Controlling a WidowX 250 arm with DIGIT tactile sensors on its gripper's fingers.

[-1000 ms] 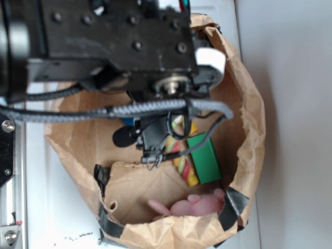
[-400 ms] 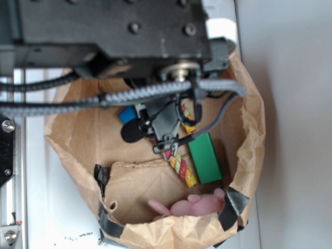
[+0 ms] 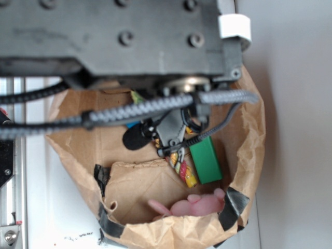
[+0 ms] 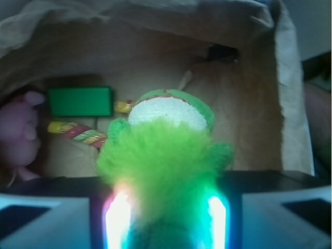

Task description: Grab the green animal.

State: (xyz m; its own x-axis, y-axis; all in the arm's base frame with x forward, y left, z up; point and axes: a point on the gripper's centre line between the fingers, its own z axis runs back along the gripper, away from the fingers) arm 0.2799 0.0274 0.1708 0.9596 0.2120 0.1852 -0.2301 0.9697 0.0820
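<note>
The green animal (image 4: 165, 155), a fuzzy lime plush with a pale round patch, fills the middle of the wrist view. It sits between my gripper (image 4: 166, 218) fingers, whose lit pads (image 4: 118, 218) press its sides, so the gripper is shut on it. In the exterior view my gripper (image 3: 174, 141) hangs inside the paper bag (image 3: 249, 129) under the big black arm. There the plush is mostly hidden by the arm and cables.
Inside the bag lie a flat dark-green block (image 3: 205, 160), a red-yellow-green twisted rope (image 3: 182, 168) and a pink plush (image 3: 197, 205) at the near wall. The bag's walls (image 4: 290, 104) close in all round. Cables cross above the bag.
The arm has come up toward the exterior camera and looms larger. The gripper has shifted a little right, and the blue block is now almost covered.
</note>
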